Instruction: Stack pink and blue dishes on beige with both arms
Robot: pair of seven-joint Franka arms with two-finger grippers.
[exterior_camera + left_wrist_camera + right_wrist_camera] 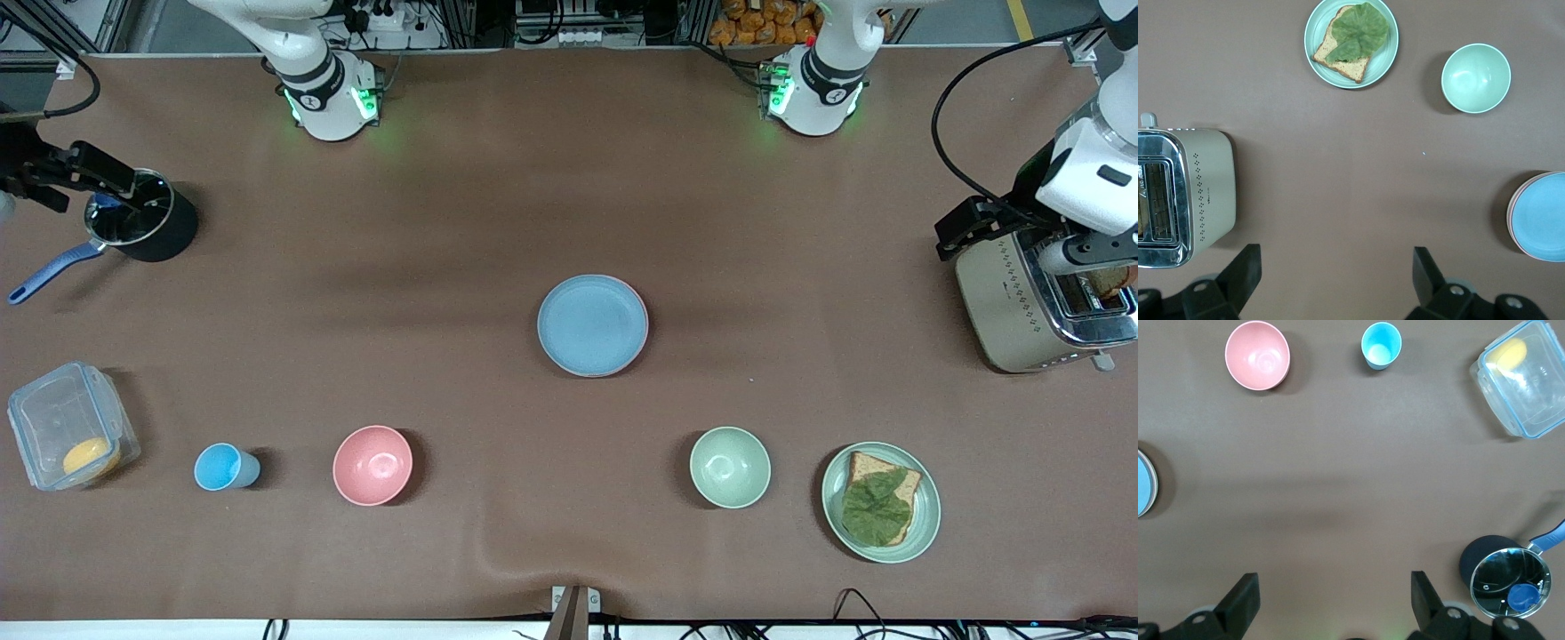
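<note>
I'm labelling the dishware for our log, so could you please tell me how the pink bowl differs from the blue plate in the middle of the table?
The pink bowl is deep and smaller across; the blue plate is flat and wider. The pink bowl stands alone on the table, nearer the front camera and toward the right arm's end, while the blue plate tops a stack, a pink rim showing beneath it. Both are round, matte and empty.

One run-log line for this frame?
stack: blue plate topmost, pink rim beneath | left gripper: open, beside toaster | right gripper: open, over pot
</note>
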